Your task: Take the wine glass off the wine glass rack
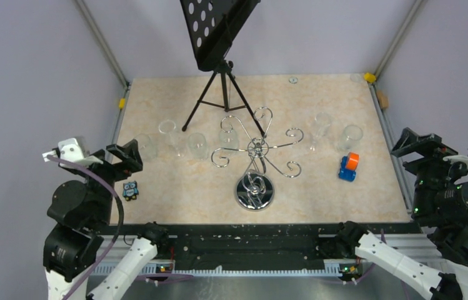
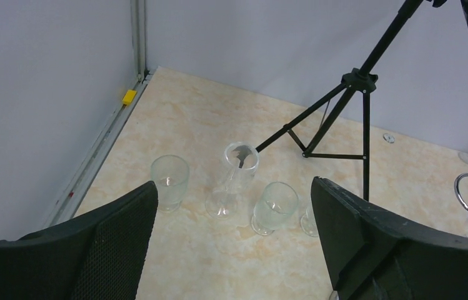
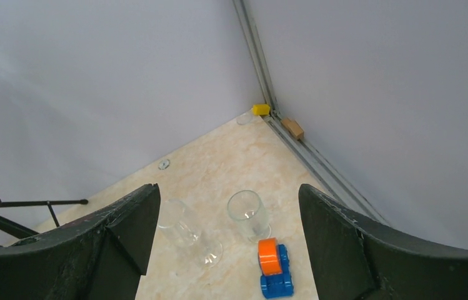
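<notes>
**Rack arms look bare, glasses down on the table**

The wine glass rack (image 1: 255, 167) stands mid-table (image 1: 318, 200). I can make out nothing hanging from its chrome scroll arms. Six wine glasses (image 1: 197, 145) are on the marbled top: four in a loose row to the rack's left and two to its right. The nearest glass (image 1: 228, 139) sits right among the left-hand scrolls, and from above I cannot be sure it is free of them. Otherwise, by my reading, the job is done or all but done.

The left gripper (image 2: 232, 187) and right gripper (image 3: 228, 187) hang near the table's side edges — jaws wide apart, holding nothing.

Further out are a black music stand (image 1: 219, 31) at the rear, a blue-and-orange toy robot (image 1: 348, 167) by the right-hand glasses, and a small owl figure (image 1: 130, 190) near the left edge. No brand, label or writing is readable.
</notes>
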You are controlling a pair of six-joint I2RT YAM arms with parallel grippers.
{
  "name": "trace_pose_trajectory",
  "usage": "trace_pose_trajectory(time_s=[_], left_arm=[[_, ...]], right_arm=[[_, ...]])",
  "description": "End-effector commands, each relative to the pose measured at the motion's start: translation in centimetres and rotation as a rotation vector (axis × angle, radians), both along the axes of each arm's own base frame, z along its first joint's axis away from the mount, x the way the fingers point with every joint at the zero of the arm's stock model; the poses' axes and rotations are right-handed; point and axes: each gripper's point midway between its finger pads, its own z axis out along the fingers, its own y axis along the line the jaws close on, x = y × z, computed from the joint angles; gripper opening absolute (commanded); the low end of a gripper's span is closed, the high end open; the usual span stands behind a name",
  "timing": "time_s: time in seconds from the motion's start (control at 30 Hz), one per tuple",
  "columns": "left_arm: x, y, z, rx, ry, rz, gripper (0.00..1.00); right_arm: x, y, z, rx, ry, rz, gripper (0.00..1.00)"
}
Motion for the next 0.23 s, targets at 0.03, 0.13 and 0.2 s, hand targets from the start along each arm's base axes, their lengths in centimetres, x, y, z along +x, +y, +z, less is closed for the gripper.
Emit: trace_pose_trajectory(time_s=[0.03, 0.13, 0.2], left_arm=[[-1.58, 1.26, 0.6, -0.031, -0.033, 0.039, 0.96], [-1.81, 1.2, 0.34, -0.037, -0.033, 0.032, 0.97], [-1.89, 1.07, 0.3, -0.033, -0.032, 0.022, 0.97]], right_arm=[[-0.57, -0.44, 0.37, 0.011, -0.014, 0.013, 0.83], [-0.76, -0.48, 0.52, 0.029, -0.031, 0.026, 0.83], [-0.89, -0.56, 0.59, 0.038, -0.039, 0.03, 0.83]])
